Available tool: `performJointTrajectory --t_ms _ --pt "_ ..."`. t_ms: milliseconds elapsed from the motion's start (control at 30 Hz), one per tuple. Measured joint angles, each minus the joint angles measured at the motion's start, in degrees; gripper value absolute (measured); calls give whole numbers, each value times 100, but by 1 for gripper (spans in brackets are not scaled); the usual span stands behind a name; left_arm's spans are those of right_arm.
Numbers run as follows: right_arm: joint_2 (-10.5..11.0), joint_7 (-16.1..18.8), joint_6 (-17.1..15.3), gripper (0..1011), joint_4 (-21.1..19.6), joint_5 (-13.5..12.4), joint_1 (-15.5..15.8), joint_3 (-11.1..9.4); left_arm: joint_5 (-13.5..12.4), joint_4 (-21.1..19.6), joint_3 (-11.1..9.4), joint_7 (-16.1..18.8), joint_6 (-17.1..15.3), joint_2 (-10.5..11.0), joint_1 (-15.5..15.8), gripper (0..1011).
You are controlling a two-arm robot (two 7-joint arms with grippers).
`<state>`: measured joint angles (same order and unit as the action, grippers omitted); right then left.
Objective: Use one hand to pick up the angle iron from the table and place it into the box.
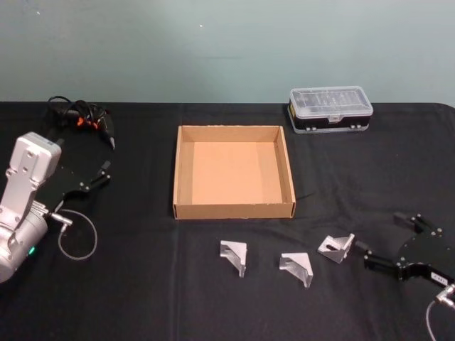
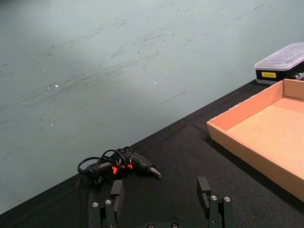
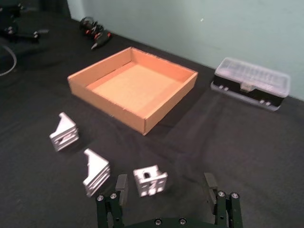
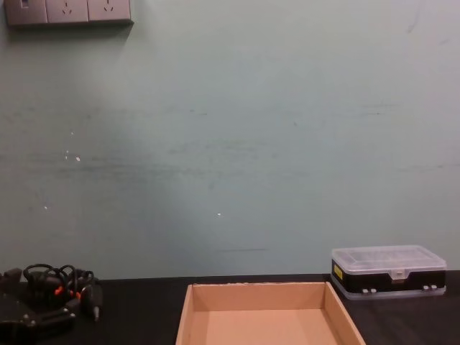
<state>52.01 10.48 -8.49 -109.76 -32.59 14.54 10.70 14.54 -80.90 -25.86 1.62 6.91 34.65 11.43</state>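
Three grey angle irons lie in a loose row on the black table [image 1: 142,298], on the robot's side of the box [image 1: 234,210]. The left angle iron [image 1: 234,256], the middle angle iron [image 1: 296,268] and the right angle iron [image 1: 336,247] lie apart from one another and from the box's near wall.

The right gripper [image 1: 379,233] sits low just beside the right angle iron with its fingers spread wide. The nearer fingertip does not touch it. The gripper's small white label [image 1: 442,280] is too small for us to read.

The plastic case [image 1: 330,110] stands beyond the box's far right corner. Its black base carries a yellow label [image 2: 268,74], which we also cannot read.

Bare table runs between the irons and the box, and the box's floor shows as bare cardboard.

The left gripper [image 1: 102,174], fingers spread, is parked at the table's left side, near a hot glue gun with a coiled cable.
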Motion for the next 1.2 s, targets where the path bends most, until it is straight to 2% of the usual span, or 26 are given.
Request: performJointTrajectory --t_ms 200,300,500,667,1200 --pt "-30 81 -392 1000 -27 117 -93 157 0 0 0 0 0 0 0 1011" --pt "-138 103 -598 1000 64 247 -256 303 0 0 0 0 0 0 0 1011" --pt "-341 133 -797 1000 232 451 -510 493 0 0 0 0 0 0 0 1011" --pt "-551 142 -885 1000 376 643 -721 626 0 0 0 0 0 0 0 1012" --pt "-1046 237 -1011 1000 847 1076 -1184 807 0 0 0 0 0 0 0 1011"
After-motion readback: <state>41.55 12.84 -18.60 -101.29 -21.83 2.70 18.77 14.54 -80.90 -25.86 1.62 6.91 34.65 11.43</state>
